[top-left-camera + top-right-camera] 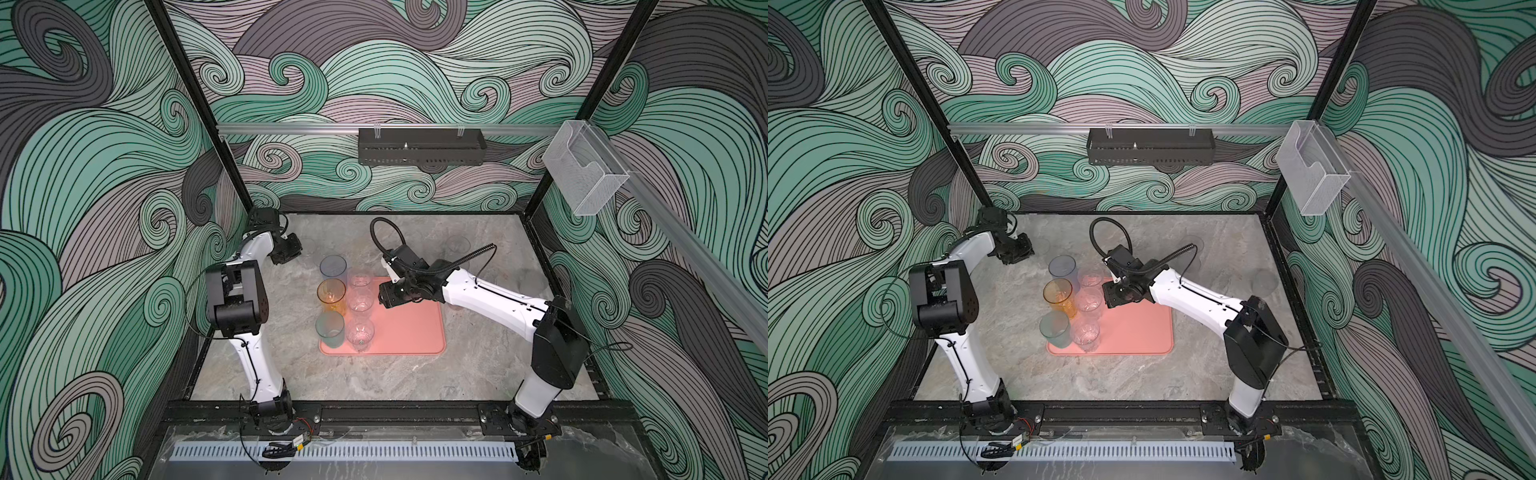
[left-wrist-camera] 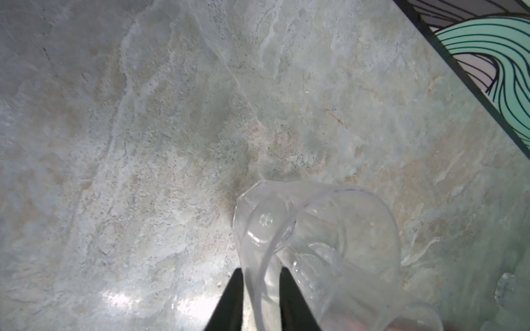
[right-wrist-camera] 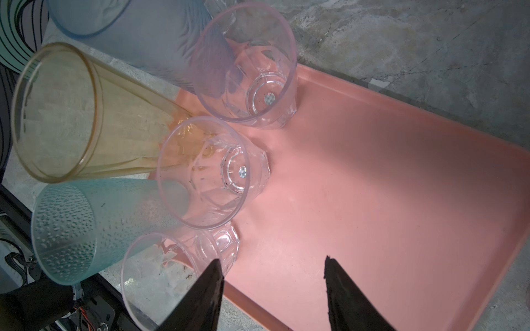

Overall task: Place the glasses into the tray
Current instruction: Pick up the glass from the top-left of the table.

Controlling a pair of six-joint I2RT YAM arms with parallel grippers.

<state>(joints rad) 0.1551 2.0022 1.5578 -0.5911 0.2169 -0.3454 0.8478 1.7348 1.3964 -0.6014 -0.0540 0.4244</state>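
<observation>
We see the salmon-pink tray point(image 1: 411, 328) lying flat in the middle of the marbled surface point(image 1: 374, 374), with six glasses standing upright in two rows along its left side. The outer row holds the tall ones: a blue-grey tumbler point(image 1: 333, 268) at the far end, an orange tumbler point(image 1: 331, 293) in the middle and a teal tumbler point(image 1: 330, 328) at the near corner. Just beside them, further in, stand three clear goblets point(image 1: 360, 301), one next to each tumbler.

The right arm point(image 1: 490, 297) reaches over the tray from the right. The right jaws stand open and hold nothing. In the right wrist view their two dark fingers point(image 3: 206, 292) hang above the pink tray floor, close beside the goblet next to the teal tumbler.

The left arm point(image 1: 249, 291) bends toward the far left corner of the surface, well apart from the tray. In the left wrist view the left jaws stand narrow, with one finger point(image 2: 233, 301) on each side of the wall of a clear glass point(image 2: 329, 243) that sits on the surface, off the tray. Through the clear plastic we cannot tell whether they pinch the wall or merely straddle it.

Two more clear glasses point(image 1: 458, 245) point(image 1: 534, 280) stand on the surface beyond the right arm, also off the tray.
</observation>
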